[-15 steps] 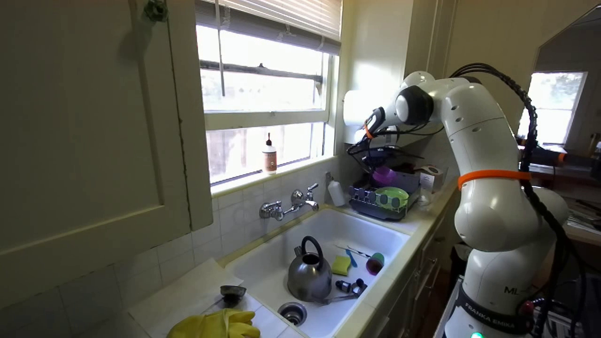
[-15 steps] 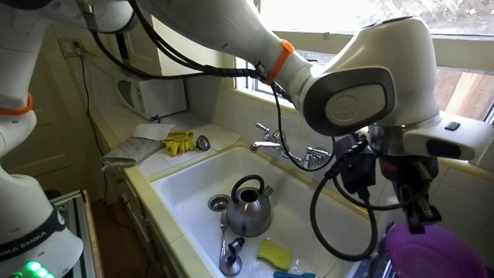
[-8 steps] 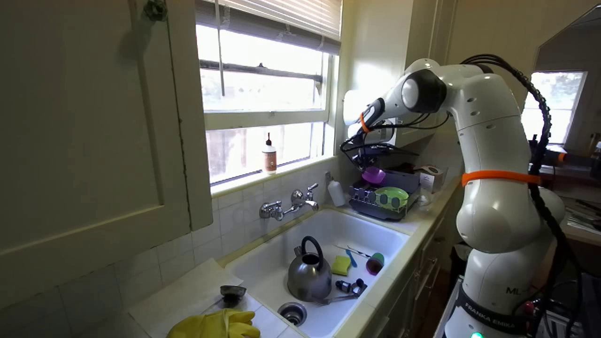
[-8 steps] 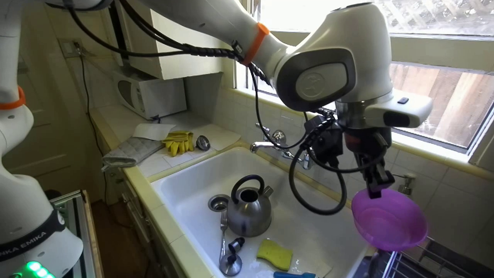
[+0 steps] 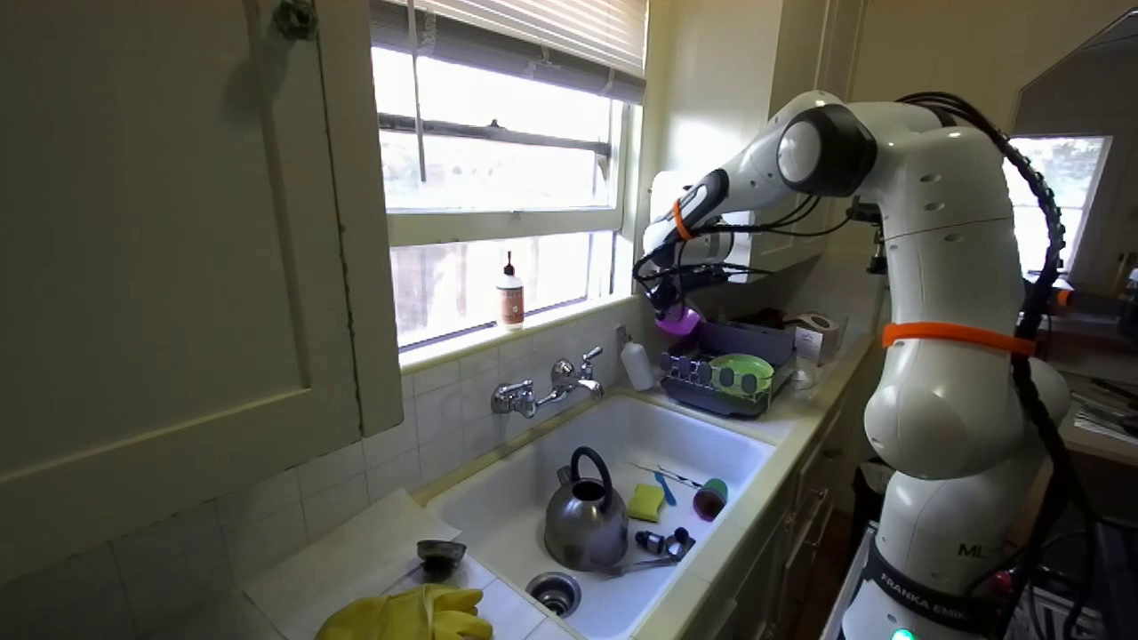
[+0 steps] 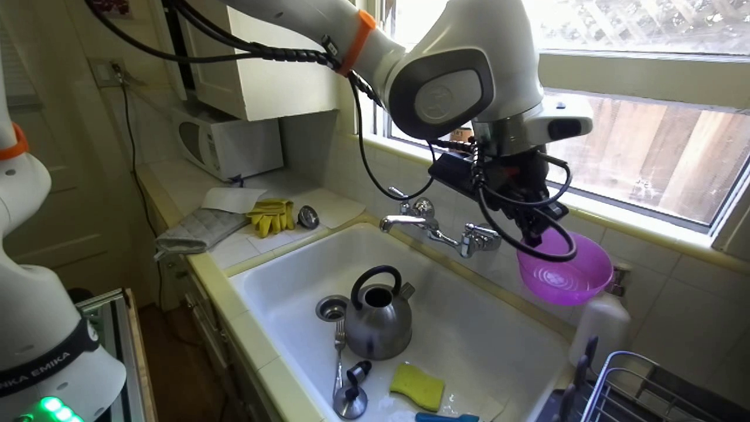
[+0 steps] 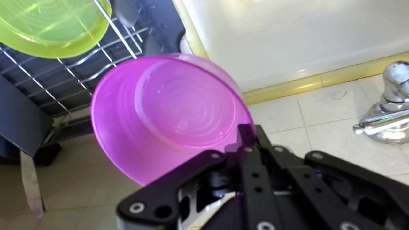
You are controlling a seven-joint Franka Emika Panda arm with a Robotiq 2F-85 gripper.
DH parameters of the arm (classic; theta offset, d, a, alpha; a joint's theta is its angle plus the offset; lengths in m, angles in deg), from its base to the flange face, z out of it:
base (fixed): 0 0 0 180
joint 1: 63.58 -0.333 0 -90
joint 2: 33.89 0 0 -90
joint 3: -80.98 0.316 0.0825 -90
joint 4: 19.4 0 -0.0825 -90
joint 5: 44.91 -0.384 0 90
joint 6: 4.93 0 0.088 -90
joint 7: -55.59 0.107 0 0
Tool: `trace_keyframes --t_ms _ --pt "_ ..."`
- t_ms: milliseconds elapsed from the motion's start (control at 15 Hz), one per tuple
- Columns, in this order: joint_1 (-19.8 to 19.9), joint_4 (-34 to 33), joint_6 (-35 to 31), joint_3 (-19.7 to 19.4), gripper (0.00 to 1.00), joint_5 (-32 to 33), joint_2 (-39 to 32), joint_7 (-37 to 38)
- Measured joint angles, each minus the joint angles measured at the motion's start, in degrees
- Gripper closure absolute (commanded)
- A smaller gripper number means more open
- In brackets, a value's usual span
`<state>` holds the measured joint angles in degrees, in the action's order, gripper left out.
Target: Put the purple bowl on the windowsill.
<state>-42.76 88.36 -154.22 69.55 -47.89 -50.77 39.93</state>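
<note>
The purple bowl point(image 6: 565, 272) hangs in the air from my gripper point(image 6: 532, 235), beside the tiled wall below the window. In the wrist view my gripper point(image 7: 255, 131) is shut on the bowl's rim, one finger inside the bowl point(image 7: 188, 105) and one outside. The bowl is tilted, and it also shows small in an exterior view point(image 5: 678, 321) above the dish rack's window-side end. The windowsill point(image 6: 650, 227) runs along the bottom of the window, a little above the bowl; it also shows in an exterior view point(image 5: 578, 311).
A pump bottle point(image 5: 510, 300) stands on the sill. A white soap bottle point(image 6: 602, 325) stands below the bowl. A dish rack point(image 5: 711, 398) holds a green bowl point(image 5: 742, 373). The faucet point(image 6: 422, 220) juts from the wall. A kettle point(image 6: 379, 322) stands in the sink point(image 6: 469, 328).
The arm has carried the purple bowl up out of the dish rack area and toward the window wall and sink. The gripper has kept its hold on the rim.
</note>
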Motion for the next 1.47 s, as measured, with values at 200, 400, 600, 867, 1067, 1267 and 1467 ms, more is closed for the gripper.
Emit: trace_keyframes --t_ms 200,400,600,867,1067,1267,1467 --pt "0.15 1.08 -2.41 1.39 0.96 0.01 0.68 -7.47" --pt "0.17 1.15 -2.58 1.65 0.96 0.01 0.68 -9.23" --pt "0.28 1.21 -2.6 1.65 0.99 0.01 0.7 -9.51" --pt "0.36 1.12 -3.39 2.21 0.99 -0.01 0.7 -11.49" --pt "0.98 0.74 -6.03 5.01 0.99 -1.21 0.7 -19.77" --pt "3.71 -0.18 -6.29 10.18 0.99 -5.87 0.68 -31.26" --pt "8.98 -1.75 -6.19 17.2 0.99 -9.85 0.43 -43.0"
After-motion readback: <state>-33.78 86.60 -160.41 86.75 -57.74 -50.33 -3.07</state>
